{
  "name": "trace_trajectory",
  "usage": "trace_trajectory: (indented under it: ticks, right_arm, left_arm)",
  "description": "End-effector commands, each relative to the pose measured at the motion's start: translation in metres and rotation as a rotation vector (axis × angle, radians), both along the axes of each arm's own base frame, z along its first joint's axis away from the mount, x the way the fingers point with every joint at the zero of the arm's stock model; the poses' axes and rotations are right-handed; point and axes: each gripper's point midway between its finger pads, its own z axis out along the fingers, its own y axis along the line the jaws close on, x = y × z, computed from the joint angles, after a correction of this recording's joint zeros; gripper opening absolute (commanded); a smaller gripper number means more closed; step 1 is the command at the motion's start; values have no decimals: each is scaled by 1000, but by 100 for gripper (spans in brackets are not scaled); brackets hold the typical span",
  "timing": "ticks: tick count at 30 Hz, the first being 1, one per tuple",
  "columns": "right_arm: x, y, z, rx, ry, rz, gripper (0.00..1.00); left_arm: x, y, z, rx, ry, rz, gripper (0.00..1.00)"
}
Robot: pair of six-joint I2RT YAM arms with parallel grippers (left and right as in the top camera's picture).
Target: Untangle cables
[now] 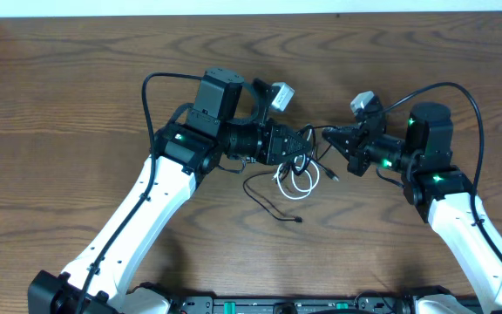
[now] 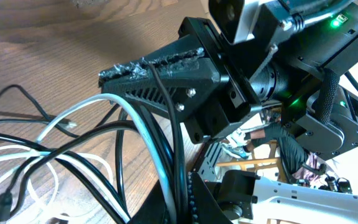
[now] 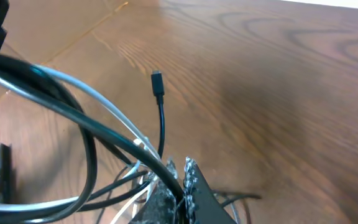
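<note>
The white cable (image 1: 296,180) and the black cable (image 1: 268,201) hang tangled in loops above the wooden table, between my two grippers. My left gripper (image 1: 306,139) is shut on both cords just above the loops. In the left wrist view its jaws (image 2: 185,186) pinch the white cable (image 2: 114,98) and the black cable (image 2: 173,124) side by side. My right gripper (image 1: 329,135) faces it closely and is shut on the black cable. In the right wrist view its jaws (image 3: 184,177) clamp the black cable (image 3: 73,109). The white cable (image 3: 104,99) runs beside it. A black plug end (image 3: 157,81) sticks up free.
A loose black cord end (image 1: 296,220) trails toward the front of the table. The right gripper's fingers (image 2: 160,68) fill the middle of the left wrist view. Thicker black arm wires (image 1: 151,96) arc above both arms.
</note>
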Motion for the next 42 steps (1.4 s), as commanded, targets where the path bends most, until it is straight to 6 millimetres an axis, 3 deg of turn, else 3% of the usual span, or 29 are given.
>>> trace_trajectory:
  ticks: [1, 3, 6, 8, 15, 19, 22, 26, 28, 31, 34, 38, 42]
  right_arm:
    - [-5, 3, 5, 55, 55, 7, 13]
    - [-17, 11, 12, 97, 60, 82, 26]
    - [-30, 19, 20, 141, 54, 174, 31]
    - [-35, 21, 23, 159, 57, 206, 40]
    - [-36, 21, 23, 163, 58, 212, 54]
    - [-32, 20, 21, 143, 42, 194, 59]
    - [-19, 13, 13, 96, 36, 112, 54]
    - [-6, 4, 6, 43, 27, 20, 17]
    - [-5, 3, 6, 40, 27, 15, 3]
    - [-4, 2, 4, 34, 31, 6, 1]
    - [2, -6, -7, -4, 72, -68, 1]
    - [15, -47, -47, -152, 227, -356, 1]
    - [12, -90, -78, -318, 325, -584, 1]
  left_arm:
    - [-3, 0, 2, -11, -10, -19, 8]
    - [1, 2, -2, 13, -17, 4, 8]
    - [9, 8, -13, 76, -28, 57, 8]
    - [11, 11, -18, 105, -31, 78, 8]
    - [9, 10, -16, 92, -26, 64, 8]
    - [-5, -2, -1, 4, -19, -26, 8]
    - [-21, -12, 18, -98, -27, -129, 8]
    - [-25, -14, 23, -124, -34, -158, 8]
    - [-25, -14, 22, -123, -32, -158, 8]
    - [-25, -14, 21, -118, -64, -172, 13]
    - [-16, -8, 4, -31, -55, -101, 13]
    - [-1, 16, -37, 200, -23, 53, 13]
    - [6, 50, -71, 437, 2, 183, 8]
